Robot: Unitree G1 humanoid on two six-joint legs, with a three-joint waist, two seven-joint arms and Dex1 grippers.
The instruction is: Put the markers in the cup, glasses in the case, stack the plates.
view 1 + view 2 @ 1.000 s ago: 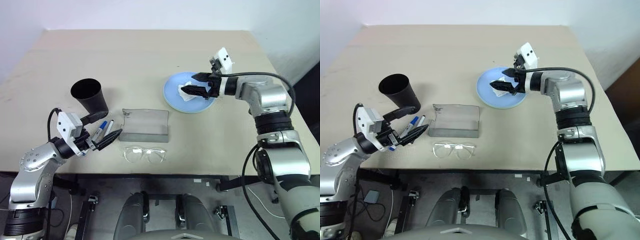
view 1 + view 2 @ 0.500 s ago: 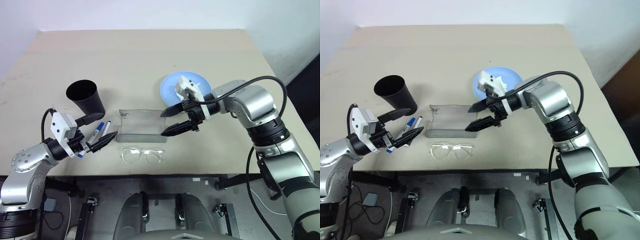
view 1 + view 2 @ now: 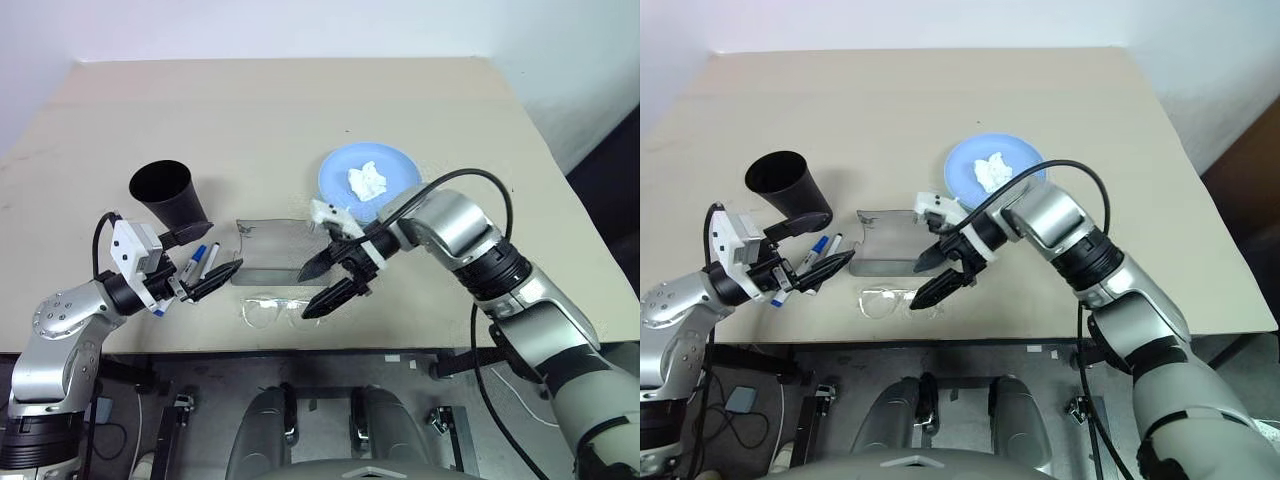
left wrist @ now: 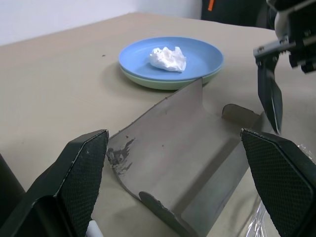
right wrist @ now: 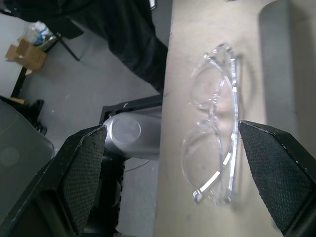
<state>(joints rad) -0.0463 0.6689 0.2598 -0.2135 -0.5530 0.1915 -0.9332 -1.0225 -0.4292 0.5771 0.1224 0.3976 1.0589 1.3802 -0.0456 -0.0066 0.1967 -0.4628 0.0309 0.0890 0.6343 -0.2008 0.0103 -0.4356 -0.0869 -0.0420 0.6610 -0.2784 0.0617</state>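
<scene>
Table (image 3: pixel 300 110): beige top, carries all the things.
Cup (image 3: pixel 168 192): black, upright, on the left part of the table, mouth open upward.
Markers (image 3: pixel 205 260): two, lying side by side just in front of the cup foot, near the left edge of the case; one with blue cap, the other partly hidden by the left gripper.
Case (image 3: pixel 275 252): grey, in the middle of the table, lid standing open; empty inside as far as visible in the left wrist view.
Glasses (image 5: pixel 215 123): clear frame, lying on the table at the near edge, just in front of the case, not inside it.
Plates (image 4: pixel 172 61): stacked already, blue one on top of the green one, on the far right side of the case.
Tissue (image 3: pixel 367 180): white, crumpled, lying in the middle of the blue plate.
Left gripper (image 3: pixel 205 258): fingers spread wide, holds nothing; hovers low over the markers, pointing toward the case.
Right gripper (image 3: pixel 326 283): fingers spread wide, holds nothing; points down and to the left, over the near right corner of the case and just above the glasses; one finger on each side of the glasses in the right wrist view, contact not possible to tell.
</scene>
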